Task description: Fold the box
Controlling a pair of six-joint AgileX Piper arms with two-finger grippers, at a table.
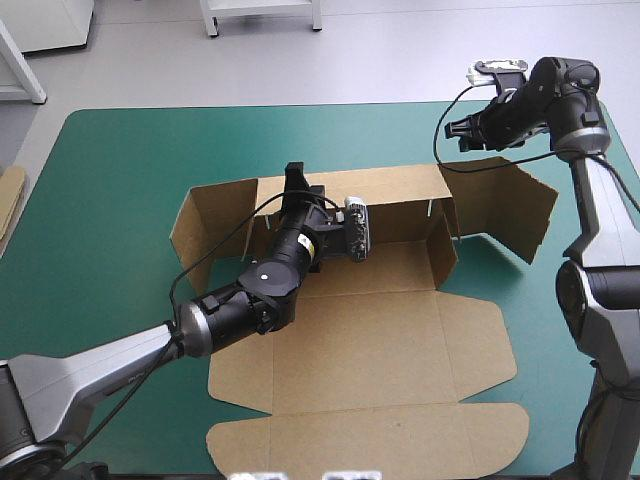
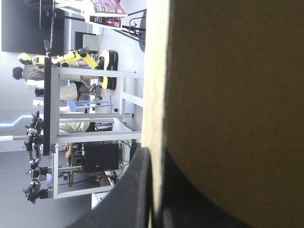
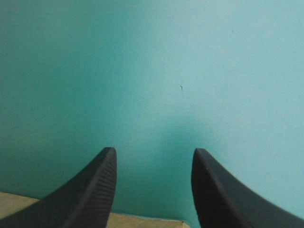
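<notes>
The brown box [image 1: 370,340] lies mid-way across the teal-green worktop [image 1: 110,170], its lid flat toward the near edge, with open room to either side. The left gripper [image 1: 297,186] pinches the raised back wall, jaws nearly closed on the board. Beyond the right flap, the right gripper [image 1: 458,128] hovers near the far edge, jaws part open.

Bright, even light from above covers the bench [image 1: 120,200], and the box [image 1: 380,340] throws only soft, short shadows beside its raised walls. In the left wrist view, the board's near face lies in shade while its edge is brightly lit. Ahead of the right claw [image 3: 154,150], the teal-green cover [image 3: 190,71] fades from pale to dim.
</notes>
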